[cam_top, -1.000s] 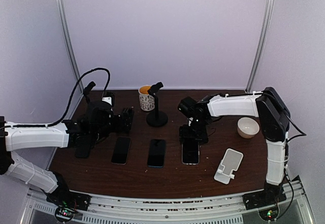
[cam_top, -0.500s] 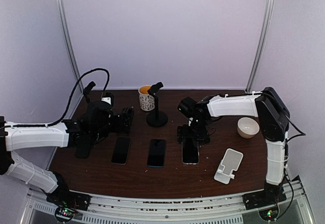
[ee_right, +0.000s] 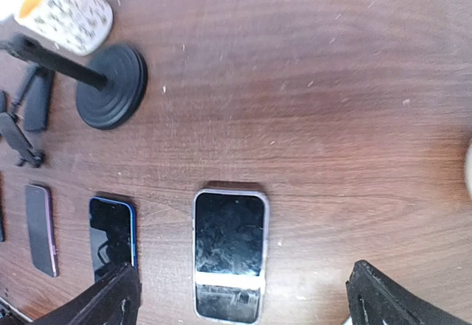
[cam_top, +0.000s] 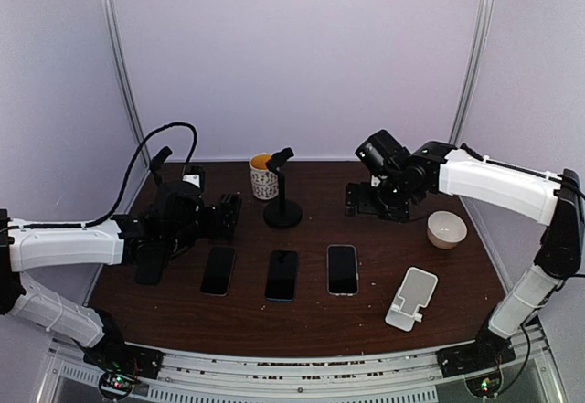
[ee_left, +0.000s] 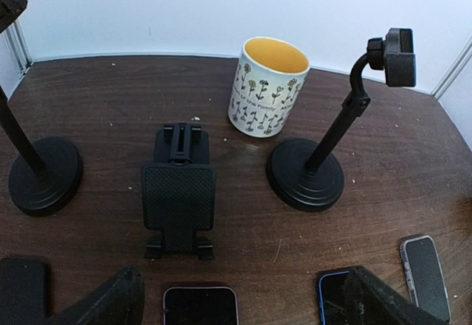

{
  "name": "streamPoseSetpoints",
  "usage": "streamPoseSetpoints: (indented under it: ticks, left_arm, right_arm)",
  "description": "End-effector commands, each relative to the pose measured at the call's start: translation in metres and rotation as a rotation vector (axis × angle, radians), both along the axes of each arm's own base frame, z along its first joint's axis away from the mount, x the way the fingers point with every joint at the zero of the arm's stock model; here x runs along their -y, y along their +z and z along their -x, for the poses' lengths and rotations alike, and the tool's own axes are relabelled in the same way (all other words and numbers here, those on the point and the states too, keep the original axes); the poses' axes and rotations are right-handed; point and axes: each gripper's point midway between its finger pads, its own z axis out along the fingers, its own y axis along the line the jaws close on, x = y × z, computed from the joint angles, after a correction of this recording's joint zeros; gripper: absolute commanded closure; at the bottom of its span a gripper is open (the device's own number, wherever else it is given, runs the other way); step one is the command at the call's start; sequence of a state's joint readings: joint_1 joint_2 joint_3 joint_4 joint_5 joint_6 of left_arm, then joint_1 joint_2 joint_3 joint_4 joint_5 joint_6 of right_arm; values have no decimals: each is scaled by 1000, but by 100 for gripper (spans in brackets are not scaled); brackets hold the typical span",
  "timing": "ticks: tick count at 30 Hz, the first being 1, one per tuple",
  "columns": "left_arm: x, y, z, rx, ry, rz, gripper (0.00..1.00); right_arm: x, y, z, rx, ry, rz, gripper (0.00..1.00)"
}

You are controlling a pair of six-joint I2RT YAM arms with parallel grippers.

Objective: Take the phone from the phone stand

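The phone (cam_top: 342,269) lies flat on the tabletop (cam_top: 302,325), long axis twelve-to-six, around six o'clock of the nearer right fingers (ee_right: 110,299). They and the left fingers (ee_left: 110,303) stand apart, empty.

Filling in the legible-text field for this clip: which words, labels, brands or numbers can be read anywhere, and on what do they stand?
Nothing can be quoted with confidence.
White ceramic mug with black flower print and yellow inside: small script among the flowers, too blurred to read.
Dark-screened phone in a pale case: blank screen, no text.
White plastic phone stand: no marking visible.
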State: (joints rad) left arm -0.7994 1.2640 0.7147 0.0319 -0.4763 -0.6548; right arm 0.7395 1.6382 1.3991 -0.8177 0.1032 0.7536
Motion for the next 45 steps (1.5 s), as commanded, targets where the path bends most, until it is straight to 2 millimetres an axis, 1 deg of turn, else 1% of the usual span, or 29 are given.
streamPoseSetpoints:
  ticks: [1, 4, 7, 11, 15, 19, 22, 28, 31, 35, 38, 43, 45]
  left_arm:
    - [4, 18, -6, 34, 7, 53, 2]
    - [5, 17, -6, 28, 7, 59, 2]
    - [5, 14, -5, 19, 10, 69, 2]
    - [7, 11, -5, 7, 7, 90, 2]
    - [10, 11, -5, 3, 1, 104, 2]
    - [11, 11, -5, 4, 1, 111, 2]
    - [11, 10, -5, 1, 2, 112, 2]
    - [8, 6, -4, -4, 11, 117, 2]
    - [7, 6, -3, -5, 12, 119, 2]
    - [4, 10, -2, 7, 19, 113, 2]
    - [1, 13, -1, 16, 24, 108, 2]
    - [3, 11, -1, 10, 15, 99, 2]
    - [3, 10, -1, 7, 15, 102, 2]
  right_arm:
    - [34, 28, 8, 89, -61, 44, 0]
    - [55, 42, 21, 104, -116, 51, 0]
    - [76, 44, 41, 82, -176, 45, 0]
    - [99, 31, 72, 18, -257, 16, 0]
    - [113, 12, 104, -70, -312, -18, 0]
    - [123, -2, 124, -103, -351, -29, 0]
    - [122, -7, 133, -126, -348, -30, 0]
    - [110, -18, 148, -178, -336, -15, 0]
    - [109, -25, 154, -211, -354, 0, 0]
    - [108, -31, 164, -241, -396, 1, 0]
    - [101, -35, 168, -253, -394, -20, 0]
    - [91, -53, 177, -298, -390, 3, 0]
    - [88, -56, 179, -310, -384, 12, 0]
